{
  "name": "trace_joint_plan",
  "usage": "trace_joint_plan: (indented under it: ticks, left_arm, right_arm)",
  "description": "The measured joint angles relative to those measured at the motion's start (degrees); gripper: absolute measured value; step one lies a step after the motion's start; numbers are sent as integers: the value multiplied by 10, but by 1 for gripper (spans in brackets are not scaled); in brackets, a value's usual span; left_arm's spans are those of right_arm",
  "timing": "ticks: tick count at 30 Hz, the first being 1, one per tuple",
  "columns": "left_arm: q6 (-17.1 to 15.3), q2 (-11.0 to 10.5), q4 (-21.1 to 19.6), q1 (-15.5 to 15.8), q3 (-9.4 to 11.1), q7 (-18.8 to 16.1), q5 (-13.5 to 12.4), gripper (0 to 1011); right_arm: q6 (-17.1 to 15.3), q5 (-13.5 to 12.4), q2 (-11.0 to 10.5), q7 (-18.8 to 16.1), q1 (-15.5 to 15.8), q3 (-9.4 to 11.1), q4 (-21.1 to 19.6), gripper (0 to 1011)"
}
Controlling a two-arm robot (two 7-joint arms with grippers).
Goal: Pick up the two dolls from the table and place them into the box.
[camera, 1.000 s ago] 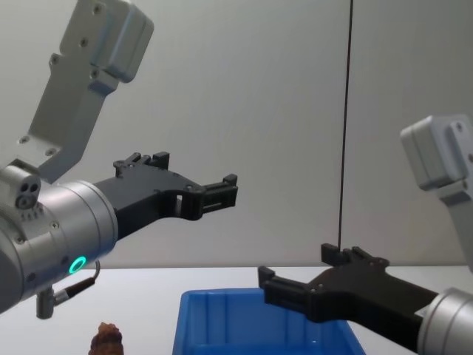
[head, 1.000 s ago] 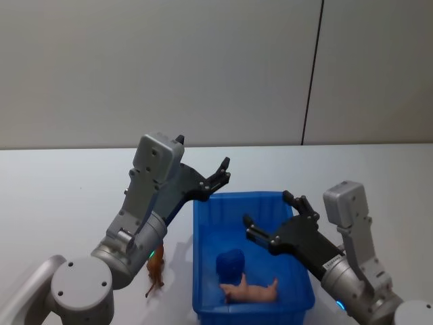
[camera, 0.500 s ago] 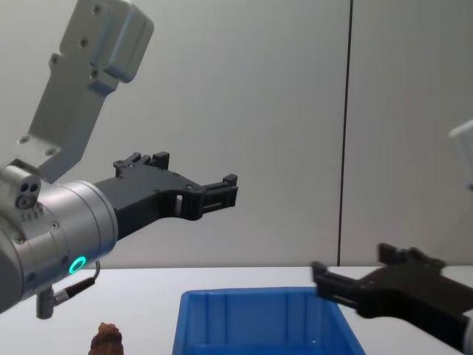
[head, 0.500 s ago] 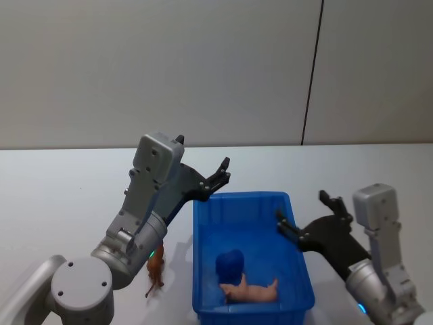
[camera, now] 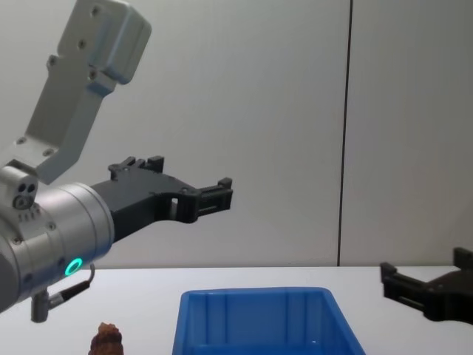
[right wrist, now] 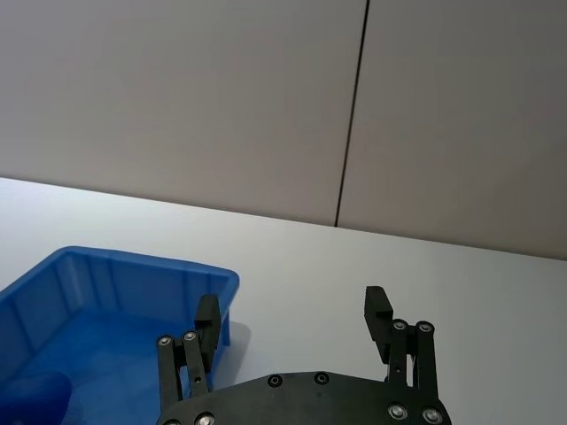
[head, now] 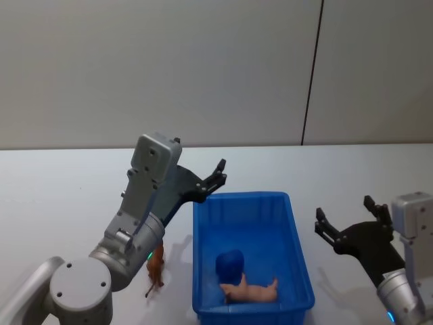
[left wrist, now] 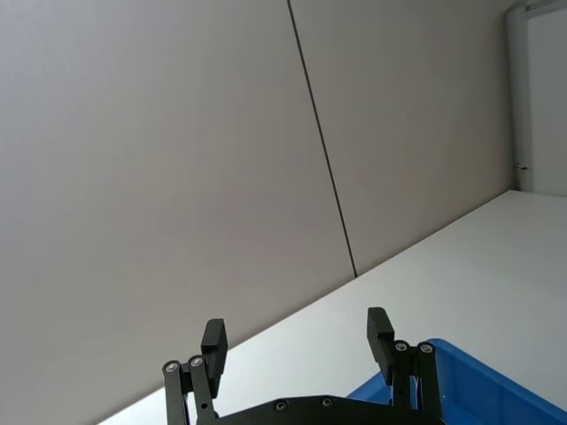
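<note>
Head view, items as found. Fingers of left gripper [head: 216, 177]: spread apart, nothing held, raised near far left corner of box [head: 298, 251]. Fingers of right gripper [head: 344, 211]: spread apart, nothing held, right of box, over tabletop [head: 67, 196]. Pale pink doll [head: 250, 291]: laid inside box, near end. Brown doll [head: 156, 267]: left on tabletop, just left of box.

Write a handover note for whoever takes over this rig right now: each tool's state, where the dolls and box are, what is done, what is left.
Left tool: open, empty, raised near the far left corner of the box.
Right tool: open, empty, above the table, right of the box.
Done: pink doll lies inside the box at its near end.
Left: brown doll is on the table just left of the box, beside the left arm; pick it up and place it in the box.
</note>
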State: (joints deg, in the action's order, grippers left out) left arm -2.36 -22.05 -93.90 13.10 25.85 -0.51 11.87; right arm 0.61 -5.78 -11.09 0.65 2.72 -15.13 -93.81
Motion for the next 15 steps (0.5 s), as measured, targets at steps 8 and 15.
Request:
trace_joint_plan:
  ticks: [8, 15]
  left_arm:
    - [-46, -7, -23, -15, -6, -40, 19, 1001]
    - [-99, -13, -43, -28, -14, -74, 47, 1001]
  right_arm:
    - [-2, -2, -8, 23, 13, 6, -13, 1001]
    - [-3, -3, -11, 33, 19, 8, -19, 1001]
